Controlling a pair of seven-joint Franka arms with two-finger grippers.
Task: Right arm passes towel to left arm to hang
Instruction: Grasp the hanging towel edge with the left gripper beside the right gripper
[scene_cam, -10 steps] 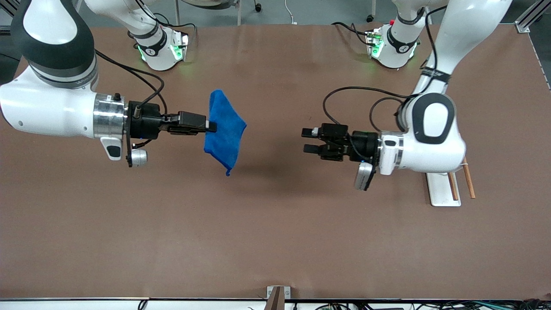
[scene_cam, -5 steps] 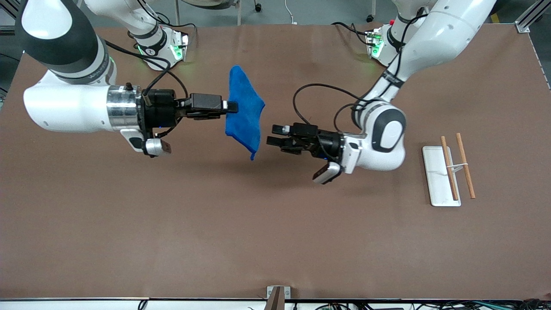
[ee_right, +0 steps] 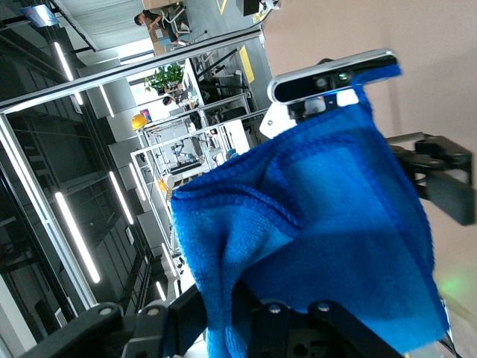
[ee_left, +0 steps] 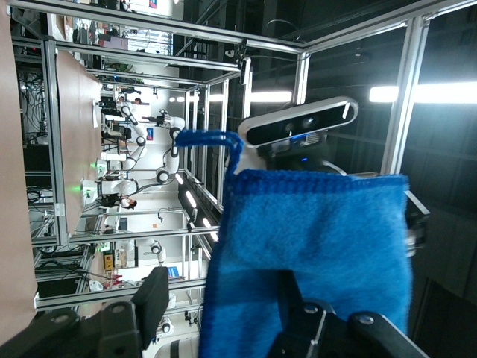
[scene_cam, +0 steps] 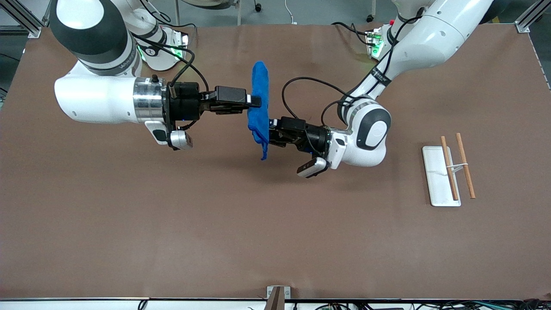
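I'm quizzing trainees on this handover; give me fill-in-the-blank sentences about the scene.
1. The right end effector is shut on the blue ____.
2. The left end effector has its fingers ____ around the towel.
3. The two sticks lie toward the ____ arm's end of the table.

Missing: towel; open; left
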